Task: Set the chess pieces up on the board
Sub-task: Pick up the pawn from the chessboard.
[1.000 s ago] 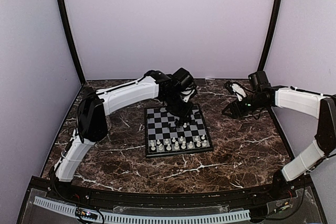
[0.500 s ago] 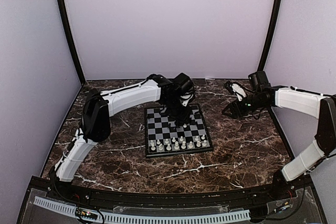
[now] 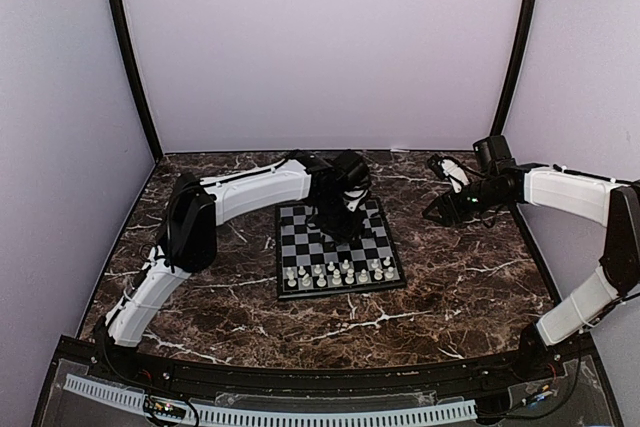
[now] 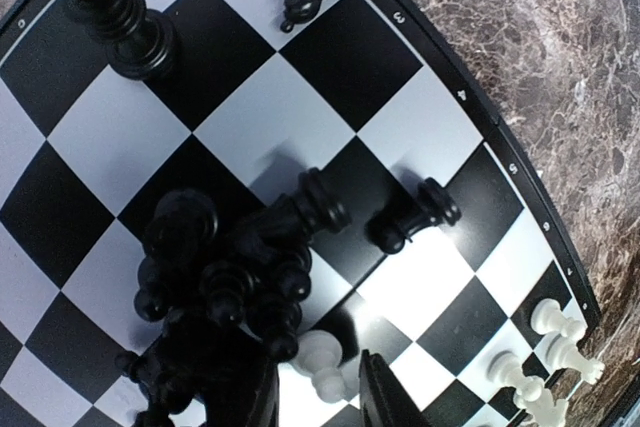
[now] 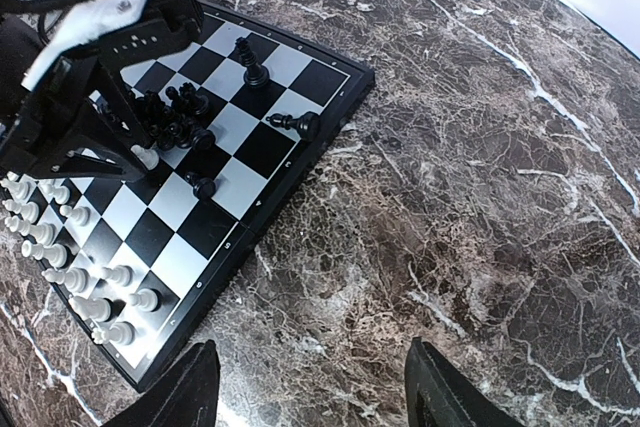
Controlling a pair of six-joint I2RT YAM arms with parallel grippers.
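Top external view: on the dark marbled tabletop (image 3: 450, 287) the board (image 3: 300, 237) is laid centrally. The right end effector (image 5: 310, 347) is held released over the tabletop beside it. The left end effector (image 4: 320, 382) is spread, released, around a white piece (image 4: 322, 367) lying by heaped black chess pieces (image 4: 220, 287).

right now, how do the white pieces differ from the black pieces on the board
The white pieces mostly stand upright in two tidy rows at the board's near edge; the black pieces are jumbled mid-board. The white pieces are spaced apart, while several black pieces lie tipped and touching. Both are tiny figures on the same board.
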